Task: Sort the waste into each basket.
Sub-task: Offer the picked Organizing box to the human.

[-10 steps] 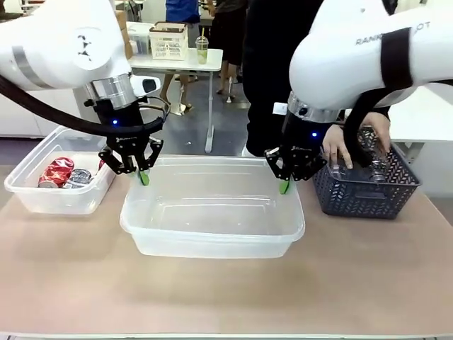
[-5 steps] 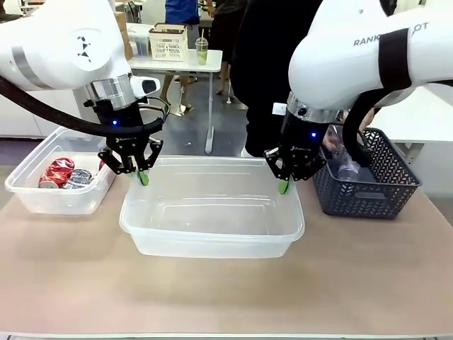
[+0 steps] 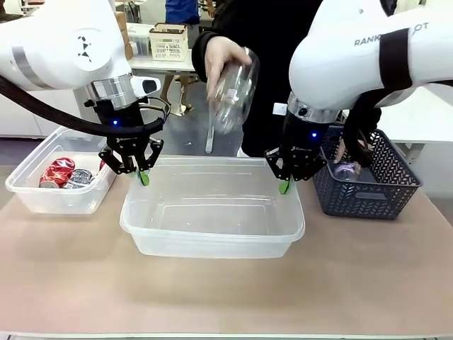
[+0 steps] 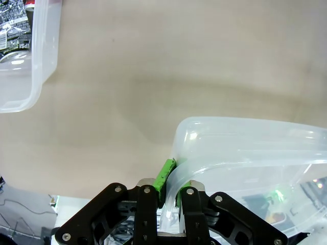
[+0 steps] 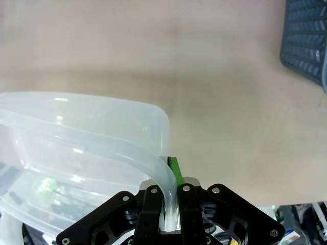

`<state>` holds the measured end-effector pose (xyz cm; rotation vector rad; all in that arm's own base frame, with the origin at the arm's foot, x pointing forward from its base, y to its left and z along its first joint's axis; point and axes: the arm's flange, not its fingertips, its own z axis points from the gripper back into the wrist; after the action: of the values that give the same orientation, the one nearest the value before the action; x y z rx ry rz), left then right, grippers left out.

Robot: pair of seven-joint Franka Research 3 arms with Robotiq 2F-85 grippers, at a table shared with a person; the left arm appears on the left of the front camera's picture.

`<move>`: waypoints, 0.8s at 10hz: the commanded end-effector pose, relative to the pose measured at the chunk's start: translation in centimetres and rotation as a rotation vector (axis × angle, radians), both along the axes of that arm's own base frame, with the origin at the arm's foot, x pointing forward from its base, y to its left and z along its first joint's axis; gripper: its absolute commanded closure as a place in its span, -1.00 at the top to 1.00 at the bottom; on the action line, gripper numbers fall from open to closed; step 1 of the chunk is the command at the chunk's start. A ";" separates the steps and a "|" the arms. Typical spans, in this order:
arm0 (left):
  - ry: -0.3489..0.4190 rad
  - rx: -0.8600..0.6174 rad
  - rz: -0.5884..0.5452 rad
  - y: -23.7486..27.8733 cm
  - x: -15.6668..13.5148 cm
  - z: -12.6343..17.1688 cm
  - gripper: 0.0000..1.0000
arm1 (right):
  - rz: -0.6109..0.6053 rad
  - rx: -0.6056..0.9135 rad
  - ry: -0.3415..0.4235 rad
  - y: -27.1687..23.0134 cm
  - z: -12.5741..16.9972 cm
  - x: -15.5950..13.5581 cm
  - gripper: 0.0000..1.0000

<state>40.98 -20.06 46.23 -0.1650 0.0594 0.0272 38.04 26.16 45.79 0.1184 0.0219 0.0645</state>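
A large clear tub (image 3: 212, 237) is up above mid-table, held at both far corners. My left gripper (image 3: 144, 177) is shut on its rim at the left corner, also seen in the left wrist view with the left gripper (image 4: 171, 181) pinching the tub's rim (image 4: 240, 127). My right gripper (image 3: 284, 186) is shut on the right corner; the right gripper (image 5: 170, 178) clamps the curved rim (image 5: 102, 133). A person's hand holds a clear plastic bottle (image 3: 232, 92) in the air above the tub. A second clear tub (image 3: 60, 200) at the left holds crushed cans (image 3: 58, 172).
A dark grey lattice basket (image 3: 364, 193) stands at the right with clear bottles (image 3: 347, 170) in it; its corner (image 5: 306, 35) is near my right gripper. The second tub's edge (image 4: 36, 76) lies left of my left gripper. The person stands across the table.
The person's hand has left the grey basket and lifted a clear bottle up and left, over the middle tub. Both grippers keep their hold on the rim.
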 end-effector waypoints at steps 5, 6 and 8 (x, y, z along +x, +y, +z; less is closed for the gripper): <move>-0.013 -0.002 0.032 0.2 -0.1 0.3 -1.00 | 0.002 -0.005 0.018 0.2 0.4 -0.1 -1.00; -0.013 -0.002 0.032 0.2 -0.1 0.3 -1.00 | 0.002 -0.005 0.018 0.2 0.4 -0.1 -1.00; -0.013 -0.002 0.032 0.2 -0.1 0.3 -1.00 | 0.002 -0.005 0.018 0.2 0.4 -0.1 -1.00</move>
<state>40.96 -20.06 46.19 -0.1641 0.0602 0.0268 38.02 26.18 45.77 0.1180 0.0229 0.0651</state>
